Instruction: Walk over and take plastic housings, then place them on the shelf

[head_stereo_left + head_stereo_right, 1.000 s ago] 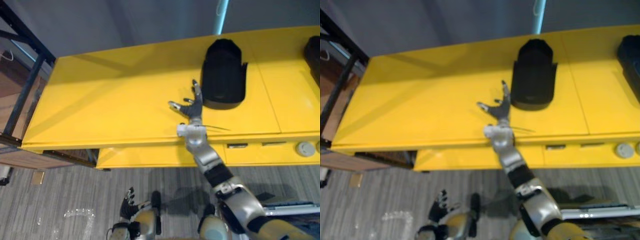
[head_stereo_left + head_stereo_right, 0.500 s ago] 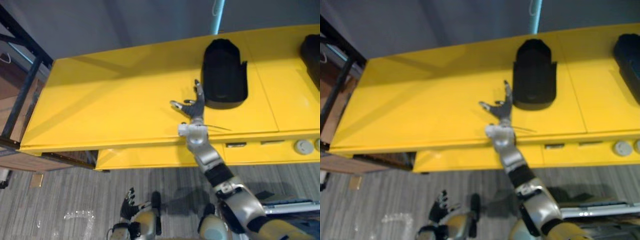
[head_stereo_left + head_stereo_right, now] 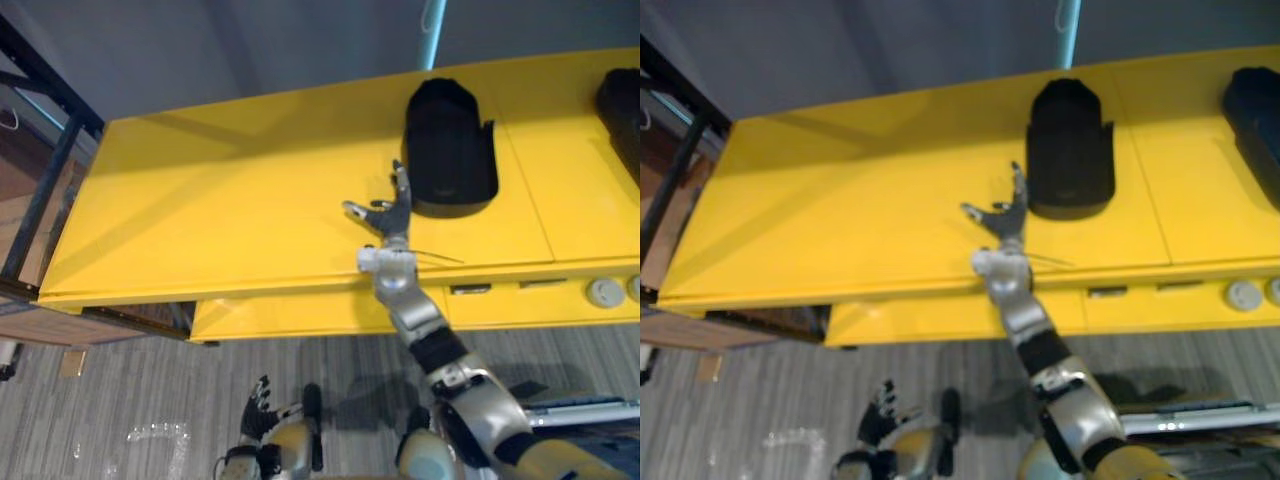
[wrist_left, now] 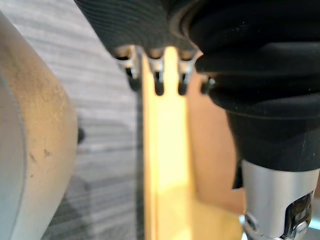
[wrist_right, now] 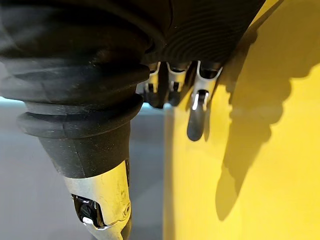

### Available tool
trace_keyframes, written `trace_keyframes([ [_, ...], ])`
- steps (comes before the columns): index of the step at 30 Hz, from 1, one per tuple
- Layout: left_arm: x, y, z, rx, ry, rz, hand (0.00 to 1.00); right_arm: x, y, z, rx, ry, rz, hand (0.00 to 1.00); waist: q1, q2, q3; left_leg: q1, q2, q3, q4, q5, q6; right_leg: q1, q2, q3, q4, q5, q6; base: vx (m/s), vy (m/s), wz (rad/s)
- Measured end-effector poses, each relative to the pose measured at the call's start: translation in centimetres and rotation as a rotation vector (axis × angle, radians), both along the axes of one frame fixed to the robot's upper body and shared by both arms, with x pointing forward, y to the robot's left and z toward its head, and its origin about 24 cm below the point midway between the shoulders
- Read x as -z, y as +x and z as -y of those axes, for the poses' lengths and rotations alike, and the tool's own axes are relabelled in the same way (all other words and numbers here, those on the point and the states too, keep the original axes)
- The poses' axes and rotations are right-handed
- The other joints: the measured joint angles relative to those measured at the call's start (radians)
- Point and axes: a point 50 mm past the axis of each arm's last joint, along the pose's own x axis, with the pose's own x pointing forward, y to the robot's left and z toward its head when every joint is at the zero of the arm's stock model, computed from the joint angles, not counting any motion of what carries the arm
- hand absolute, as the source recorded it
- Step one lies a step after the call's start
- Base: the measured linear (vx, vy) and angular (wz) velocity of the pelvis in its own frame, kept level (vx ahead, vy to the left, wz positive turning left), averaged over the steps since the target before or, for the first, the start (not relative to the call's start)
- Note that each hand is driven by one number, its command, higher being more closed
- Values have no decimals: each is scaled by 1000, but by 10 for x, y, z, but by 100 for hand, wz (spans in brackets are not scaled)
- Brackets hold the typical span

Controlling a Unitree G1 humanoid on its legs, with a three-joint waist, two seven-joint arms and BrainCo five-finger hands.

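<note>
**Q.** Where does the housing lie, and what holds it?

**A.** Nothing holds it. A black plastic housing (image 3: 448,148) rests on the far side of the yellow table (image 3: 220,200), right of centre. A second housing (image 3: 622,102) shows at the table's right edge, well apart from the first.

**Q.** State of the hands?

**A.** The right hand (image 3: 388,212) is stretched out over the table, fingers straight and spread, thumb out to the left, carrying nothing. It sits just beside the near left corner of the first housing. Whether a fingertip touches the housing cannot be told. The left hand (image 3: 257,404) hangs low over the floor near the table's front edge, fingers loosely spread and empty.

**Q.** Progress?

**A.** Early. The walk to the table appears finished and the reach is under way. The grasp, the lift, the carry and the placing are all not yet done. A black metal rack (image 3: 49,185) at the far left is probably the shelf meant, and no housing is seen on it.
</note>
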Motion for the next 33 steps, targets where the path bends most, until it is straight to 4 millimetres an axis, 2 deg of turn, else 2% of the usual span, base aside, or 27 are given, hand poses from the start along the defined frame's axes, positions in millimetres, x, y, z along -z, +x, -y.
trace_keyframes([
  [12,1,0,-2,-2,9,-6,0,8,-4,-1,-19,-15,-5,0,-1,-9,-8,18,4,4,-11,0,0,37,14,-3,-60,28,5,1,0,-1],
  [14,1,0,-3,-5,11,-7,0,13,-7,0,-20,-13,-10,0,1,-15,-12,32,4,4,-20,0,0,62,20,-7,-89,39,7,0,0,0],
  [17,3,-3,-8,-32,30,-18,0,30,-20,-2,-75,1,-39,0,4,-43,-55,33,6,3,-21,-6,-2,88,29,-17,-142,56,10,59,-10,2],
  [20,2,-1,-16,-70,48,-15,0,35,-42,-17,-255,-18,12,0,-1,-71,-89,32,9,2,-22,-12,-6,104,36,-28,-176,67,9,41,-22,1],
  [22,0,3,-23,-79,75,2,0,27,-65,-30,-465,-38,80,0,-5,-87,-122,32,12,7,-22,-18,-8,106,41,-25,-191,72,7,40,-19,-5],
  [25,-4,13,-33,-100,99,27,0,21,-85,-34,-654,-9,99,0,-3,-109,-159,46,17,8,-28,-24,-15,127,50,-23,-205,73,6,21,-15,-1],
  [28,-6,16,-40,-106,124,32,0,32,-89,-13,-586,26,62,0,-5,-119,-180,63,19,22,-29,-28,-17,137,52,-9,-208,73,6,-16,-13,-13],
  [30,-6,18,-45,-113,139,34,0,37,-94,15,-439,92,65,0,-9,-121,-185,67,20,37,-29,-32,-15,133,51,3,-211,73,6,-44,6,-22],
  [31,-5,16,-49,-134,143,20,0,37,-102,40,-319,128,96,0,-22,-126,-190,64,21,46,-30,-35,-13,125,52,13,-215,73,6,-50,6,-20],
  [33,1,8,-53,-155,151,-19,0,30,-112,64,-205,146,159,0,-25,-127,-207,53,26,72,-30,-41,-17,99,57,38,-215,74,3,-17,4,-36],
])
